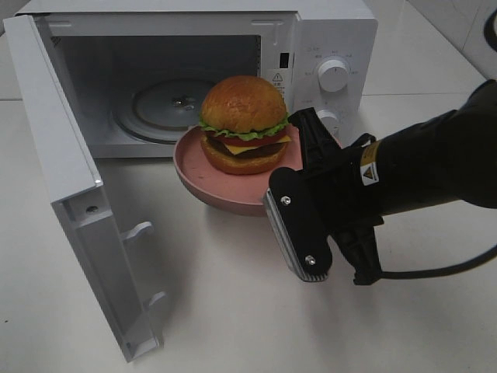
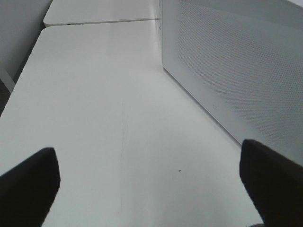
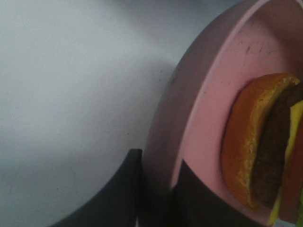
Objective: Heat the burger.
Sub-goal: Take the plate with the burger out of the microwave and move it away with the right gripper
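Standing open with its door swung wide, the boxy white microwave point(image 1: 326, 47) gives up the round pink plate point(image 1: 225, 190), pinched at its rim by the right gripper point(image 3: 156, 189), carrying the glossy golden-bunned burger point(image 1: 245, 124), not yet set down.

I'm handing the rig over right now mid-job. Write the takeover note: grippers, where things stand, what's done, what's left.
Right gripper: shut on the rim of the pink plate, one finger inside the rim, one outside.
Left gripper: open, holding nothing, over bare table beside the microwave's outer wall.
The burger sits upright on the plate, just in front of the microwave opening.
Done: microwave door is wide open; plate is gripped.
Left: pull plate and burger clear of the microwave, set them down, release, withdraw.
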{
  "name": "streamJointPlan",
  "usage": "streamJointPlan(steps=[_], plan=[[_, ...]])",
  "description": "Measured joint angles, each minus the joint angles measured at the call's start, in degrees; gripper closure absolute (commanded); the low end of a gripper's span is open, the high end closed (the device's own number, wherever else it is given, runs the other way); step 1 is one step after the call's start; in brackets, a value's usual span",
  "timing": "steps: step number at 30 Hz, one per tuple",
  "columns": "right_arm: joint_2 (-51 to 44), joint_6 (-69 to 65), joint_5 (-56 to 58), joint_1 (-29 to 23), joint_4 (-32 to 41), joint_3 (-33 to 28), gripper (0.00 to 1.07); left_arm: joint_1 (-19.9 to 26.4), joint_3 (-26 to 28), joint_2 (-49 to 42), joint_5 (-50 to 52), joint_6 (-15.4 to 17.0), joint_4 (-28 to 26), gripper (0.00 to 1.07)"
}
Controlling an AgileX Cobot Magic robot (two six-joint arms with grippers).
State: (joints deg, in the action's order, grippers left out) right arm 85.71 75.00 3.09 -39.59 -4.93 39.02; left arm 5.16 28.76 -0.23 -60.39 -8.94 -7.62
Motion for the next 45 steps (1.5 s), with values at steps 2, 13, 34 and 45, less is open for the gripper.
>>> streamJointPlan(steps=[2, 13, 34, 45], plan=[[-2.1, 0.0, 0.1, 0.0, 0.0, -1.4, 1.04, 0.0, 0.0, 0.0, 0.0, 0.0, 0.0, 0.09], [-14.7, -0.1, 2.5, 0.0, 0.0, -8.1, 1.04, 0.0, 0.0, 0.0, 0.0, 0.0, 0.0, 0.09], [-37.0, -0.2, 18.5, 0.0, 0.0, -16.8, 1.03, 0.0, 0.0, 0.0, 0.0, 0.0, 0.0, 0.09], [-40.8, -12.5, 23.9, 0.0, -8.3, -17.0, 1.02, 0.0, 0.0, 0.0, 0.0, 0.0, 0.0, 0.09]])
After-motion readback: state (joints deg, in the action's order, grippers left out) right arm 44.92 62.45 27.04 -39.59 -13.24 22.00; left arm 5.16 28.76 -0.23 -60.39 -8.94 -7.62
